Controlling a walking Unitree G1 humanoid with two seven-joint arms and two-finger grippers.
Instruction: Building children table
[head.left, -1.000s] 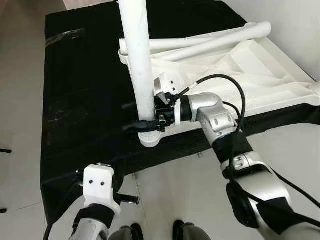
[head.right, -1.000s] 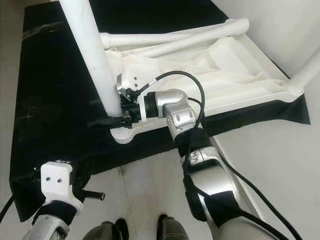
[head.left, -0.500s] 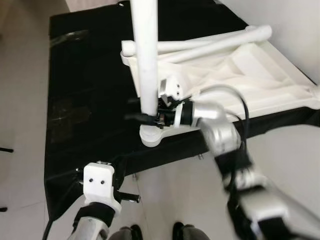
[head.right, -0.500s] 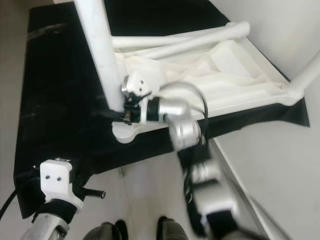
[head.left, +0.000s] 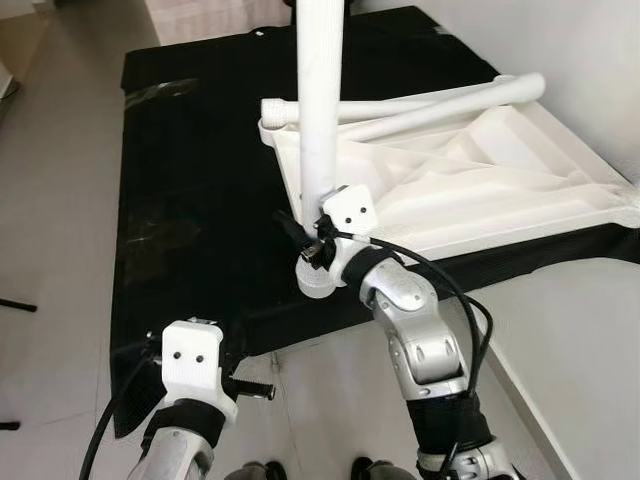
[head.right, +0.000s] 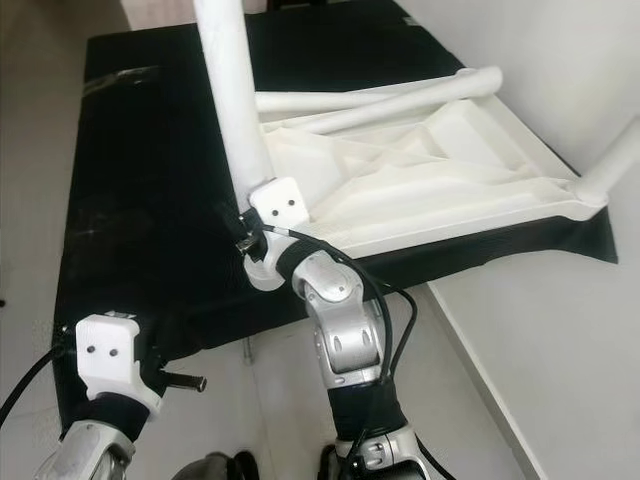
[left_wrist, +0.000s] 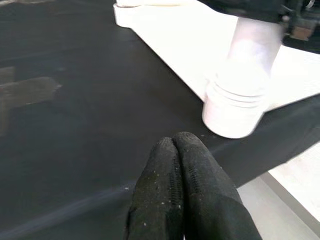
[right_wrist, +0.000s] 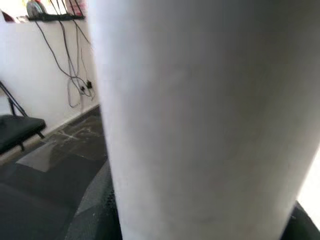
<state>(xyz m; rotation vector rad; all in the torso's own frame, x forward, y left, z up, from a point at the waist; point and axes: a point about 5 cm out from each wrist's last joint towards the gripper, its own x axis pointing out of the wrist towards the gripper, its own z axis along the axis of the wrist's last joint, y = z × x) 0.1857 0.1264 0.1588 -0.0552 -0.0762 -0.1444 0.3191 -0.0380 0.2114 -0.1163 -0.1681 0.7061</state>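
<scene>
A white children's table (head.left: 480, 190) lies upside down on a black-covered surface (head.left: 190, 180). One white leg (head.left: 320, 120) stands upright in the socket (head.left: 318, 282) at the table's near left corner. My right gripper (head.left: 303, 238) is shut on this leg just above the socket, and the leg (right_wrist: 200, 115) looms close in the right wrist view. My left gripper (left_wrist: 174, 141) is shut on nothing and hovers low over the black cover near its front edge, left of the socket (left_wrist: 235, 112).
Two loose white legs (head.left: 440, 95) lie along the table's far side. Another leg (head.right: 612, 160) sticks up at the right corner. A white wall runs along the right. Pale floor lies below the cover's front edge (head.left: 200, 345).
My right arm has swung from the right of the leg to its near side, still holding it. The whole view has shifted. The left arm has stayed in place.
</scene>
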